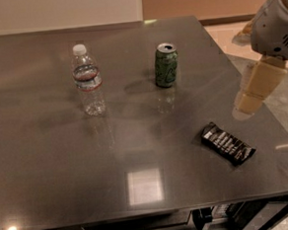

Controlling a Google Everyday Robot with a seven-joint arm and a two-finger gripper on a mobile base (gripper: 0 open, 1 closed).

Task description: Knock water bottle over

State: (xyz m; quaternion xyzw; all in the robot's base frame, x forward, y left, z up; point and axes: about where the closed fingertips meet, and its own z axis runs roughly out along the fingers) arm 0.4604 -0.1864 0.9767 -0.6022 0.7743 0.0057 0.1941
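Dark grey metal desk point(50, 183) w/ the water bottle point(88, 81) standing upright, cap on, left of the green can point(165, 65) & well apart from it. Black snack pack point(228, 143) lies flat, nearer us & right of the can. We see the gripper point(249, 102) far right of the can, over the desk edge, touching nothing. It's spread open.

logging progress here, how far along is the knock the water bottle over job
Nothing looks done: the water bottle stands upright on the table, left of the green can. In hand: the claw hangs over the table's right edge, apart from the bottle. Left: reach across and tip it over.
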